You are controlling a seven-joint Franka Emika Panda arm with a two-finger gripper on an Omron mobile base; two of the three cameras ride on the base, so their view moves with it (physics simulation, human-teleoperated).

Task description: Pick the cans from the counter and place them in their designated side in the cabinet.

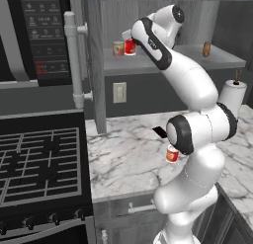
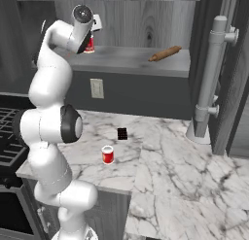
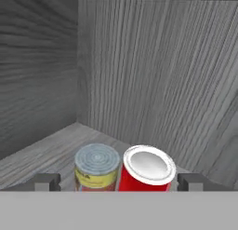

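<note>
The plain red can (image 3: 146,168) with its pale top stands on the cabinet's grey shelf (image 1: 148,62), close against a yellowish-tan banded can (image 3: 96,166), near the upright wood panel (image 1: 95,60). My gripper (image 3: 118,182) is open just in front of them, its fingertips (image 3: 46,181) spread wider than both cans together and touching neither. From the left base view the red can (image 1: 130,46) shows beside my hand. The orange-red can (image 1: 172,153) with a cream label stands on the white marble counter (image 1: 123,159), by my arm's elbow; it also appears as can (image 2: 108,155).
A brown rolling pin (image 2: 165,53) lies at the shelf's other end. A small black mark (image 2: 122,133) sits on the counter behind the orange-red can. The black gas stovetop (image 1: 39,161) is to the left, and a white-handled tall door (image 2: 214,78) to the right.
</note>
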